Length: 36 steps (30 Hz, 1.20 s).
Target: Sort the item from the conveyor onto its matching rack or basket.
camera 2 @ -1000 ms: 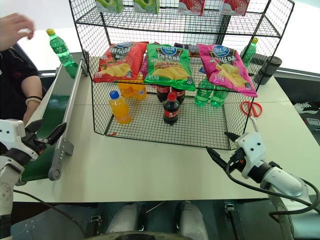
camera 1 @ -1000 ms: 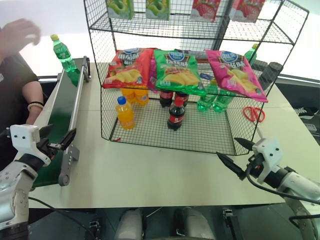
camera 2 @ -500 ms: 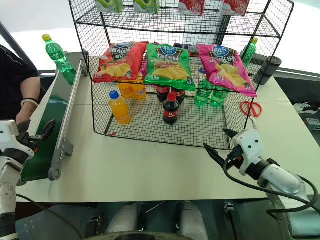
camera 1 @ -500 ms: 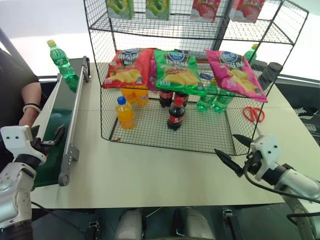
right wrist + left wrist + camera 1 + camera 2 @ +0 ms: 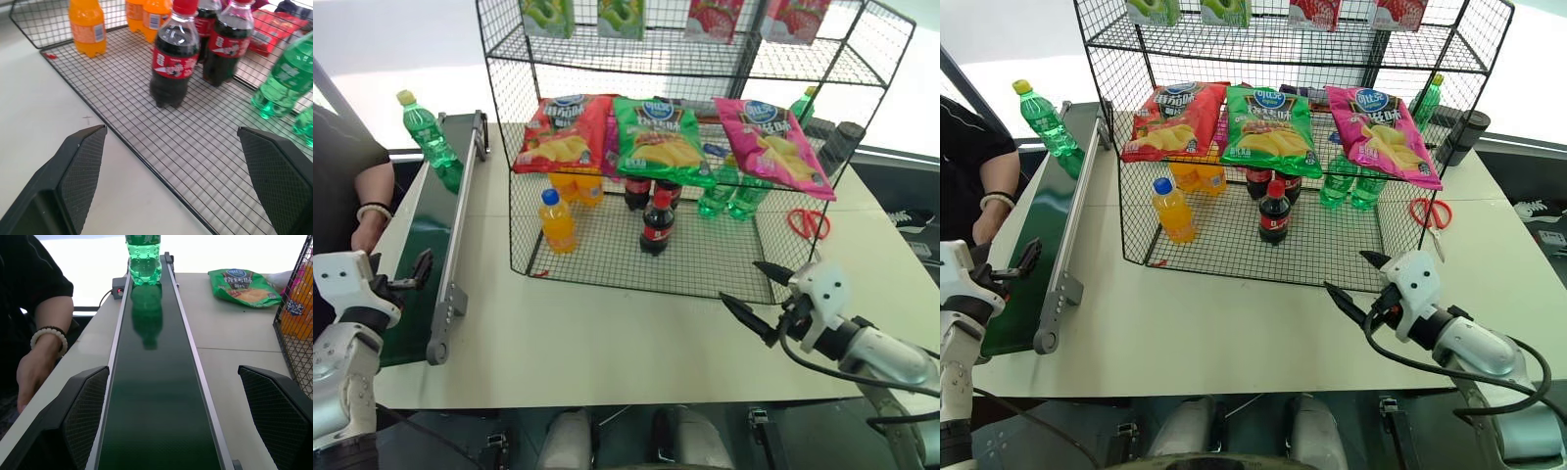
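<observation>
Green soda bottle upright at conveyor's far end, well apart from released left tool, right tool released before rack.

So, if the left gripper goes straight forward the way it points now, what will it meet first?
Probably the green soda bottle standing at the far end of the conveyor. The open left gripper looks along the belt, which is bare up to the bottle.

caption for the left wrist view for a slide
Open left gripper sighting along the conveyor toward the upright green bottle at its far end.
</observation>
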Tool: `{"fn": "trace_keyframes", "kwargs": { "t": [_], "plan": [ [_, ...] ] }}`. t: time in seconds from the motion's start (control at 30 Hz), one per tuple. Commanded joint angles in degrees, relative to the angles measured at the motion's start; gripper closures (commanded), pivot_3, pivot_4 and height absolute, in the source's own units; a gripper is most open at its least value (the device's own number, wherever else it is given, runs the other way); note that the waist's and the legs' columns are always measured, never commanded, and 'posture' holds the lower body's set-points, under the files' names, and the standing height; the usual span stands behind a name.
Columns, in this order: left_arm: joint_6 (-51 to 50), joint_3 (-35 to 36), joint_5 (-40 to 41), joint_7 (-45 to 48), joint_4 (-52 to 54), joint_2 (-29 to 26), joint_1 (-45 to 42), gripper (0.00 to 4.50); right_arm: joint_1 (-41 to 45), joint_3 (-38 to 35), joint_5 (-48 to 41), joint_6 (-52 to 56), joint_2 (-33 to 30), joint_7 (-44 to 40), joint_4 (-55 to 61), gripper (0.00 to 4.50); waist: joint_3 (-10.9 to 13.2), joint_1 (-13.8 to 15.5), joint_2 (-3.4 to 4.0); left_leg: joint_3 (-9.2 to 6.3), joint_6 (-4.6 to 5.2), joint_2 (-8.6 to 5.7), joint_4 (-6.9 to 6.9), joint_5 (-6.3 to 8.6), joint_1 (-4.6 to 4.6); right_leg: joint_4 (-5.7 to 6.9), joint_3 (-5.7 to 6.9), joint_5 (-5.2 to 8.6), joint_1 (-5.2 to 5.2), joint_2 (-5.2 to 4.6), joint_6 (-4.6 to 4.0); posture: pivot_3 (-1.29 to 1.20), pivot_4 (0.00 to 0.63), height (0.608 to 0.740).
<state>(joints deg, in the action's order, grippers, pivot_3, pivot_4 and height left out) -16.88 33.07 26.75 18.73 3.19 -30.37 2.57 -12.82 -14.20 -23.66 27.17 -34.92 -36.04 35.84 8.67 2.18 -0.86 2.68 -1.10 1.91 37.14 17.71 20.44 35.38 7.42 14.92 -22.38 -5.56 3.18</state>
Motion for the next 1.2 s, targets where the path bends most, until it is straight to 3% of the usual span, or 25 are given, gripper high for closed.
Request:
{"fn": "trace_keyframes", "kwargs": {
  "t": [0.03,1.2],
  "plan": [
    [2.1,2.22,-0.43,-1.64,0.29,0.34,-0.91,0.0,1.27,0.67,-0.29,0.34,-0.59,0.78,3.33,0.06,0.0,0.0,-0.01,0.0,0.0,0.0,0.0,0.0,0.0,0.0,0.0,0.0,0.0,0.0,0.0,0.0,0.15,0.733],
    [13.99,0.45,-3.8,-2.47,-12.44,2.48,-5.56,0.0,-1.37,4.97,4.01,-9.67,1.09,-1.73,-2.73,0.06,-0.07,0.01,-0.13,0.01,0.0,0.0,0.01,0.0,0.0,0.0,0.02,-0.01,0.01,-0.01,0.01,0.0,0.15,0.733]
  ]
}}
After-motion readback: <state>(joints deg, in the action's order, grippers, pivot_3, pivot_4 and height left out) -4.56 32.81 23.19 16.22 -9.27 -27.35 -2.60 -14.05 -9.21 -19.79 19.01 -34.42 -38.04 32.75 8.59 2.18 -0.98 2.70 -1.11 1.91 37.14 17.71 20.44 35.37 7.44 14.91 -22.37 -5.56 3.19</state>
